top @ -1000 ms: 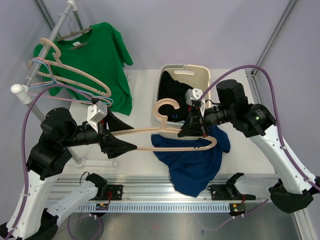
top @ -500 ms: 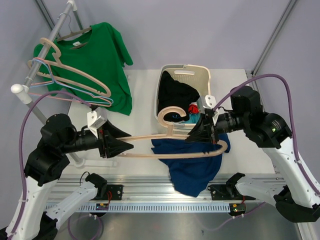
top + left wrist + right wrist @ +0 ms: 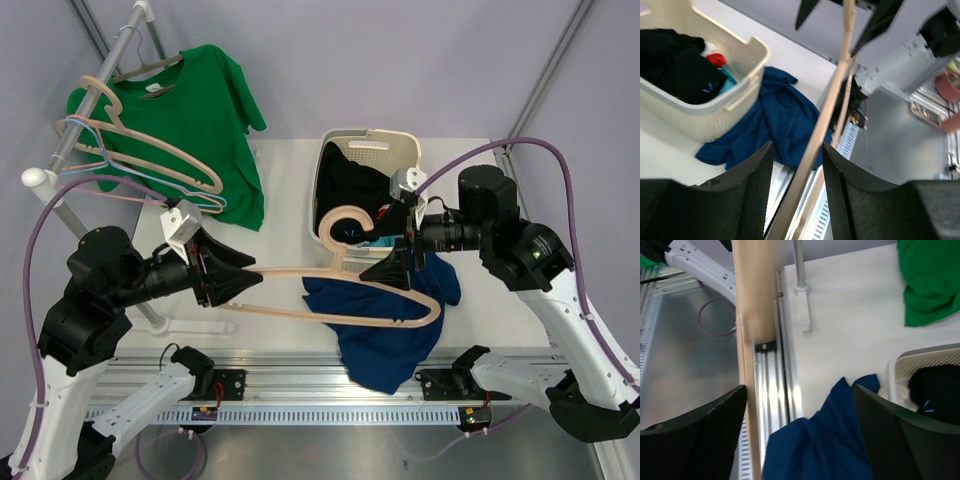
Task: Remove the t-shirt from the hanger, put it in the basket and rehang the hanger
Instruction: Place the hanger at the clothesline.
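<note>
1. Overhead, the blue t-shirt (image 3: 390, 345) is seen lying crumpled on the white table (image 3: 290, 190), near its front edge and just in front of the basket (image 3: 370, 133). It is entirely off the hanger (image 3: 300, 271).
2. The pale wooden hanger is held bare in the air over the shirt. Its bars are stretched between the two arms and its hook is seen against the basket's near side.
3. The left gripper (image 3: 245, 283) is closed on the hanger's left end. In the left wrist view the bars are seen running out between the two black fingers (image 3: 752, 200), and most of the gap between them is filled.
4. The right gripper (image 3: 400, 258) is set at the hanger's right part with its jaws spread wide. In the right wrist view the wooden bar is seen running along the inside of one finger (image 3: 695, 440), while the other finger is kept well apart from it, so nothing is gripped.
5. Dark clothing (image 3: 345, 180) is heaped in the basket, with a bit of red and turquoise beside it.
6. At the far left a green t-shirt (image 3: 200, 120) is hung on a hanger from the slanted rail (image 3: 120, 55). Several bare hangers (image 3: 150, 150) are hooked on the same rail beside it.
</note>
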`<action>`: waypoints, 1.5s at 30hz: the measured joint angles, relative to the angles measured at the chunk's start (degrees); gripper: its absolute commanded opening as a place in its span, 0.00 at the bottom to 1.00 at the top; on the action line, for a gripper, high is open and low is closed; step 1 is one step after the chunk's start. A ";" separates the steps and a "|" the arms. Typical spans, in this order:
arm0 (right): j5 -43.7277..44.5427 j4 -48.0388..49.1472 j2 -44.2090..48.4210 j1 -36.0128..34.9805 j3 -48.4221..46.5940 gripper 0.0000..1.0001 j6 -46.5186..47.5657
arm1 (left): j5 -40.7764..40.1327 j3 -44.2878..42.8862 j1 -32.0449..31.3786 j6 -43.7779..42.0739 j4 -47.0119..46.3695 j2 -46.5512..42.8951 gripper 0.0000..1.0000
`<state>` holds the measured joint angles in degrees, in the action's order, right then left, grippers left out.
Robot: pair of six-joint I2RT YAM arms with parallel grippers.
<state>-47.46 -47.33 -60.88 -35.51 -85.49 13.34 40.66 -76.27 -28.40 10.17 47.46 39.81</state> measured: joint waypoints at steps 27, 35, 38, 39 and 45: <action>31.17 19.63 20.55 0.07 11.10 0.99 -27.08 | -57.31 -14.71 -14.49 3.26 -21.79 22.53 0.00; 32.76 19.67 19.80 0.07 11.76 1.00 -27.08 | -77.15 -12.22 -21.14 -3.72 -27.54 27.02 0.00; 32.79 19.91 20.39 0.07 11.98 0.99 -27.08 | -83.19 -12.17 -22.53 -6.14 -29.68 27.02 0.00; 32.81 20.13 20.74 0.04 12.26 0.99 -27.08 | -84.13 -11.93 -22.62 -6.64 -30.95 26.80 0.00; 31.85 22.71 20.63 0.07 13.60 0.99 -26.43 | -76.13 -7.67 -22.67 -4.76 -32.70 22.47 0.00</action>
<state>-15.62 -24.62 -40.25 -35.44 -71.90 -13.08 -35.46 -83.94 -51.07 5.41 14.76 62.28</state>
